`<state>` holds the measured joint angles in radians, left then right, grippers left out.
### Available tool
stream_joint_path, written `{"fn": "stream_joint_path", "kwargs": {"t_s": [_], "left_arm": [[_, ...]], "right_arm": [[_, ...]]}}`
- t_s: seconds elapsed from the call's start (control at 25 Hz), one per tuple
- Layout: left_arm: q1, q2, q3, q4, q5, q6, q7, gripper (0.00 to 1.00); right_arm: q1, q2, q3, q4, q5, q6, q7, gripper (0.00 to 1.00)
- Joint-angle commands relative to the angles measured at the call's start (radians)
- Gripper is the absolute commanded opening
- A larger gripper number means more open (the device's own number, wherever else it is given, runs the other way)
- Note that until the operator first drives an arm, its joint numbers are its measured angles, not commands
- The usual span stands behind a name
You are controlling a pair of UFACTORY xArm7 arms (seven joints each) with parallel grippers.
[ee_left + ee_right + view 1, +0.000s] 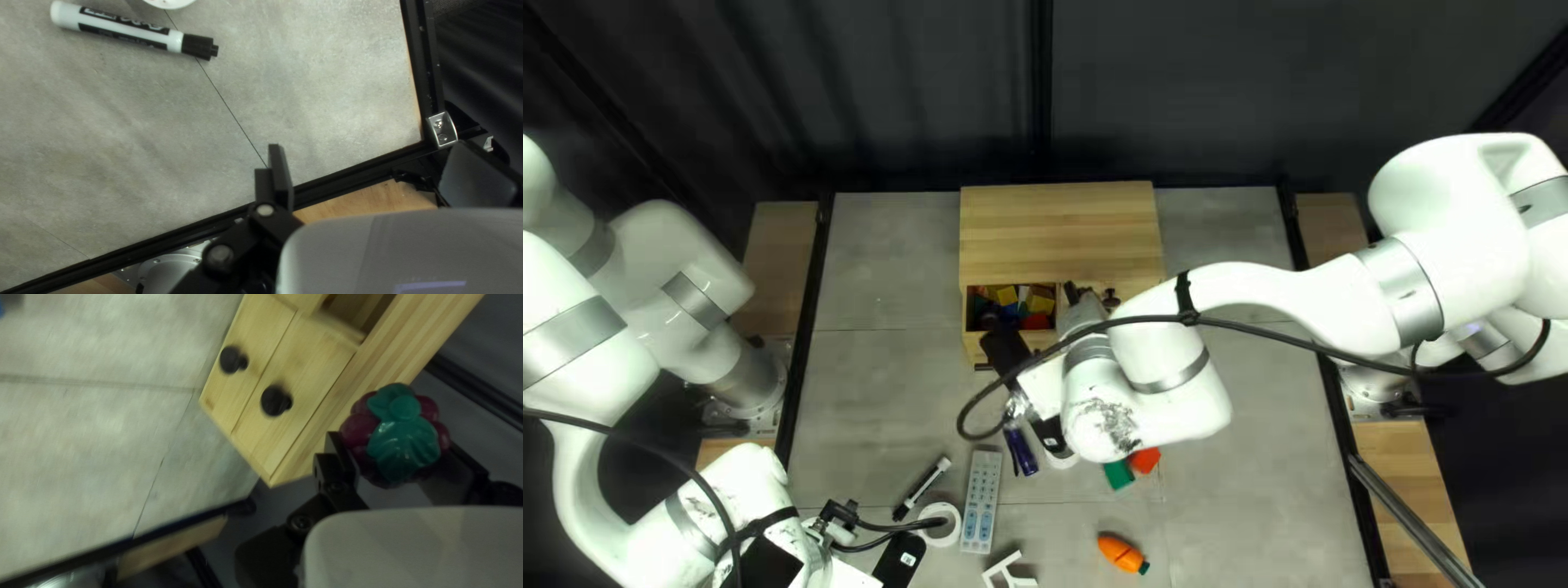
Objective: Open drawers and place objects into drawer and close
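marker [98,31]: light and dark print along the barrel, not legible
remote [981,503]: marks on the buttons, too small to read
left arm's black housing [894,568]: small white label, unreadable
readable text, numbers, signs: none

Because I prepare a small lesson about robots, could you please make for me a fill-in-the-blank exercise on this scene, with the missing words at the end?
The toy fruit in the right gripper has ____ leaves. The left gripper holds ____. The marker has a white body and a ____ cap. The cabinet with the open drawer is made of ____.

Missing words: green; nothing; black; wood.
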<state>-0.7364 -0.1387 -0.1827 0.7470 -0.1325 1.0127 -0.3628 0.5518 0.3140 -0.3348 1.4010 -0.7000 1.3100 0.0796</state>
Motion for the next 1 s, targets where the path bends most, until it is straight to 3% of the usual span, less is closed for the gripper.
{"fn": "stream_joint_path", "kwargs": {"t_s": [0.04,0.56,0.6,0.64,0.68,1.0], "left_arm": [[0.000,0.000,0.000,0.000,0.000,0.000,0.000,1.00],[0.000,0.000,0.000,0.000,0.000,0.000,0.000,1.00],[0.000,0.000,0.000,0.000,0.000,0.000,0.000,1.00],[0.000,0.000,0.000,0.000,0.000,0.000,0.000,1.00],[0.000,0.000,0.000,0.000,0.000,0.000,0.000,1.00],[0.000,0.000,0.000,0.000,0.000,0.000,0.000,1.00]], "right_arm": [[-0.031,0.000,-0.022,-0.037,-0.047,-0.135,0.035,0.00],[-0.083,0.035,-0.026,-0.039,-0.026,-0.298,0.030,0.02],[-0.083,0.035,-0.026,-0.039,-0.026,-0.297,0.030,0.12],[-0.084,0.032,-0.025,-0.041,-0.024,-0.299,0.027,0.33],[-0.084,0.031,-0.025,-0.041,-0.024,-0.299,0.027,1.00],[-0.082,0.017,-0.021,-0.047,-0.012,-0.295,0.027,1.00]]}}
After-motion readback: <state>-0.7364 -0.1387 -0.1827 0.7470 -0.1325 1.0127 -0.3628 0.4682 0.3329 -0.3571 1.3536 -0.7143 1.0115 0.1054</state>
